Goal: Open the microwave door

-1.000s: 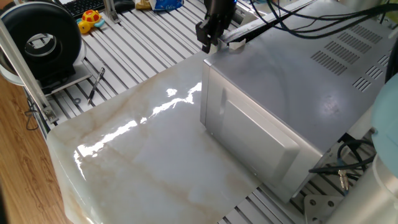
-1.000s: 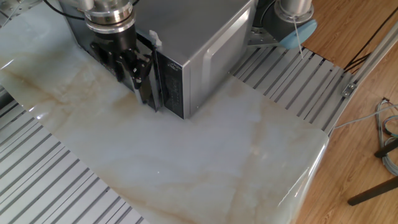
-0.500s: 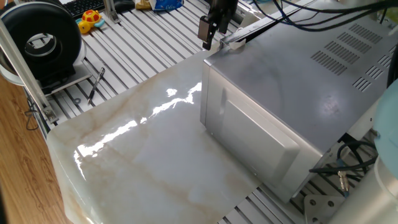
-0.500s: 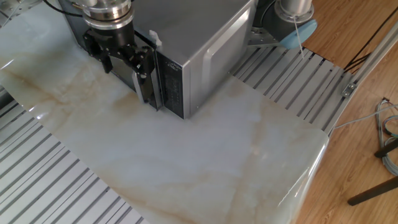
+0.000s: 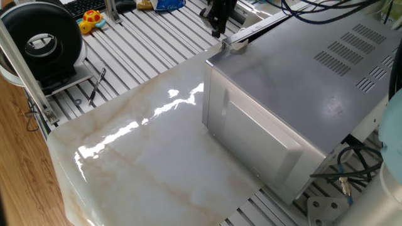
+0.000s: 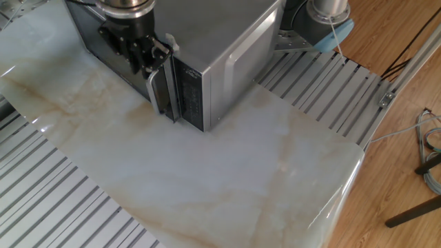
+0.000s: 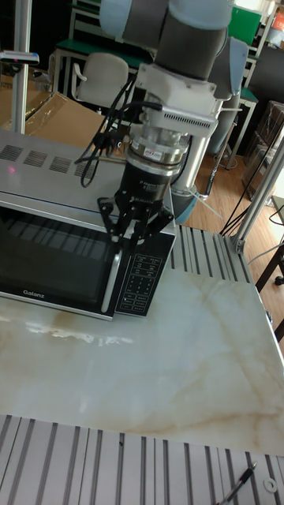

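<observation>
Where the tall fixed view looks straight at the front of the microwave [image 7: 47, 237], the end effector [image 7: 134, 237] hangs in front of its upper right corner, black fingers pointing down over the top of the door handle and the keypad panel [image 7: 140, 286]. The fingers stand a little apart, yet whether they pinch the handle or merely sit in front of it cannot be told. The microwave door [image 7: 55, 264], a black-framed panel with a dark window, lies to the left of and below the end effector and stands slightly out from the casing, so it reads as ajar. The vertical handle [image 7: 110, 282] runs down from just beneath the fingertips.

In the other fixed view the end effector [image 6: 141, 58] sits against the front edge of the microwave [image 6: 220, 48], with the door [image 6: 157, 96] edge-on directly below it and the control strip just beside that. The silver side face with its raised rectangular bulge stretches away from the end effector toward the far rail.

In one fixed view only the lower part of the end effector [image 5: 218, 22] shows, at the far top corner of the microwave [image 5: 295, 81], just above a small light clip [image 5: 237, 46] on the casing edge. The pale marbled tabletop [image 5: 144, 157] spreads out in front of and below it.
</observation>
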Robot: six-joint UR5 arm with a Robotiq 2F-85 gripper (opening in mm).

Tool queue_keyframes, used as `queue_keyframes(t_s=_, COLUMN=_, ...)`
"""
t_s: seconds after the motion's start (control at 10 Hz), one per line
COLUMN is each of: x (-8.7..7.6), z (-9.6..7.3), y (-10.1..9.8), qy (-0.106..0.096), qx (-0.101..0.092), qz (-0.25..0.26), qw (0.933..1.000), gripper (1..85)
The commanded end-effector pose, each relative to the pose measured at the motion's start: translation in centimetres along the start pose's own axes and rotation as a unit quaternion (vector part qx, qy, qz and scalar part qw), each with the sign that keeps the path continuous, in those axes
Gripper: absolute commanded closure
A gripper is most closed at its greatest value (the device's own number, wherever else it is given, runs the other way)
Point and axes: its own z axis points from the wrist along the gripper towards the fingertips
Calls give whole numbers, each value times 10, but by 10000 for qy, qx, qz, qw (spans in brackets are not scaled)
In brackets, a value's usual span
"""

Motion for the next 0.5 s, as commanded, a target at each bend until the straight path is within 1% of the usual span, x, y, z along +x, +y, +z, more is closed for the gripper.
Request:
queue_keyframes(t_s=0.0, x=12, z=-20, y=7, qy=49, qx=0, qz=149, qw=9999, gripper=847)
queue_keyframes(t_s=0.1, x=14, z=-22, y=11, qy=-3, qx=-107, qz=183, qw=9998, gripper=847)
queue_keyframes(t_s=0.2, x=11, z=-22, y=14, qy=-74, qx=-156, qz=247, qw=9995, gripper=847)
queue_keyframes(t_s=0.3, x=9, z=-22, y=16, qy=-105, qx=-197, qz=303, qw=9993, gripper=847)
queue_keyframes(t_s=0.4, x=10, z=-22, y=18, qy=-89, qx=-247, qz=373, qw=9990, gripper=847)
